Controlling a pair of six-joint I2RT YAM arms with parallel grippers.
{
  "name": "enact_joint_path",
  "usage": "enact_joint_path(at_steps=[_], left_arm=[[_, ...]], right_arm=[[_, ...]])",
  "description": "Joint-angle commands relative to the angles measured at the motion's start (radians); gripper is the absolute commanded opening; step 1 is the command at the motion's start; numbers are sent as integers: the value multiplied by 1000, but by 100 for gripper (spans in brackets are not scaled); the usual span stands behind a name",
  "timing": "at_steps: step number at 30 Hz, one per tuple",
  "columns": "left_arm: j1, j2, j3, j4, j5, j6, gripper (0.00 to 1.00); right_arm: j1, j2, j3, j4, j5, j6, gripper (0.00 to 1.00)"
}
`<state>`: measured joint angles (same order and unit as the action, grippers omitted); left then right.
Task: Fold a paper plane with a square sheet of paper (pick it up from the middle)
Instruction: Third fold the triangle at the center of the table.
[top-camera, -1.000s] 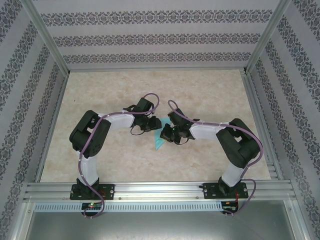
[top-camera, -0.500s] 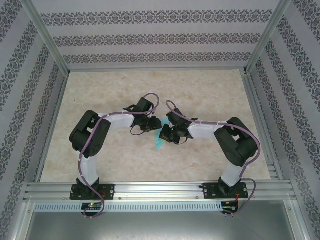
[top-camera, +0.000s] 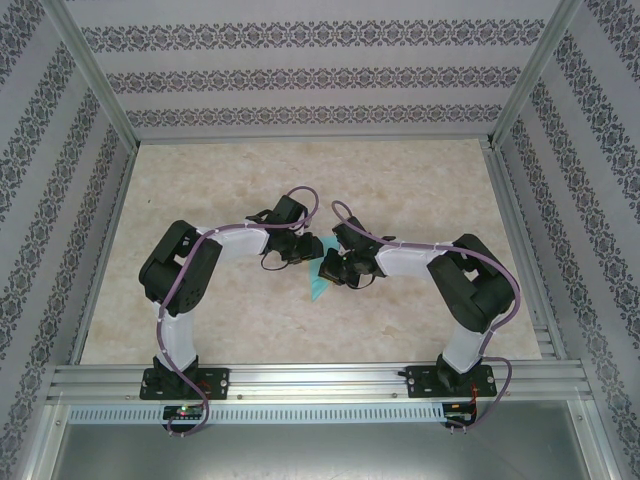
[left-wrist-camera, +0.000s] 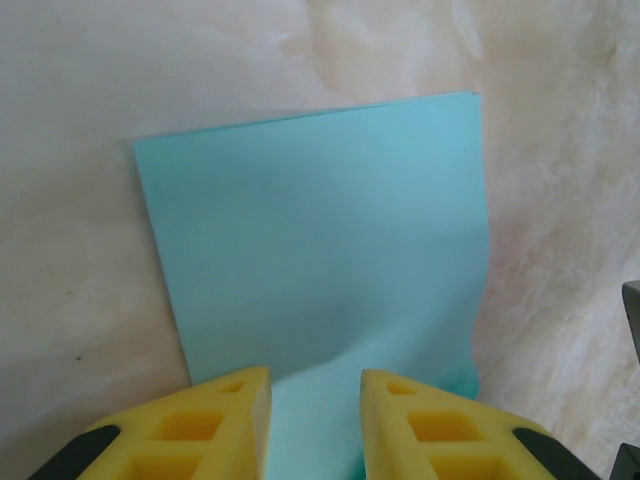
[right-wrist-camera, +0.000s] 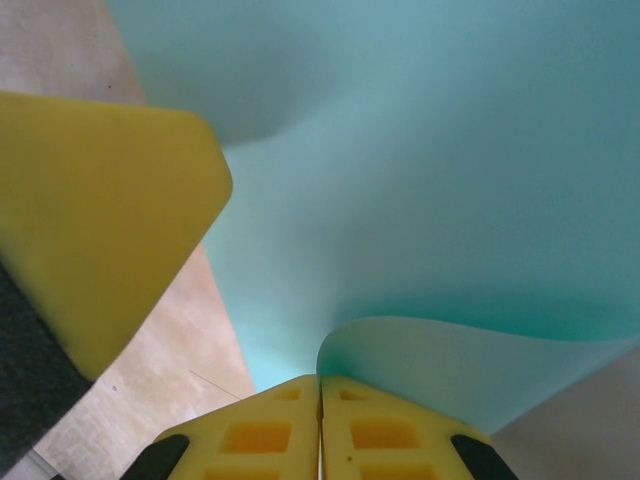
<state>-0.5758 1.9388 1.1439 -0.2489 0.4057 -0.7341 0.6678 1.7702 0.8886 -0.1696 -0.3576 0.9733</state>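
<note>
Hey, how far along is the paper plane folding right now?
Early on. Done: the thin turquoise paper sheet is picked up at one edge, which curls off the beige marbled table. In hand: the right gripper is shut on that curled edge; the left gripper stands open over the sheet's near edge. Left: the sheet shows square corners and no crease I can see, so the dart's folds seem to remain.

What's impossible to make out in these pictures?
- Top view: the thin turquoise paper sheet is mostly hidden by the left gripper and right gripper; any folds too small to tell.
- Left wrist view: yellow fingers hide its near edge.
- Right wrist view: the frame cuts off its outline.
</note>
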Motion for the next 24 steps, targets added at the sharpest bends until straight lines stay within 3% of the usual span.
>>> enact_joint_path(at_steps=[1, 13, 24], left_arm=[[11, 22, 6, -17, 19, 17, 30], [11, 20, 6, -18, 21, 17, 30], [46, -67, 3, -24, -4, -11, 32]], right_arm=[[12, 26, 21, 14, 14, -15, 10], [11, 41, 21, 22, 11, -18, 10], [9, 48, 17, 11, 14, -29, 34]])
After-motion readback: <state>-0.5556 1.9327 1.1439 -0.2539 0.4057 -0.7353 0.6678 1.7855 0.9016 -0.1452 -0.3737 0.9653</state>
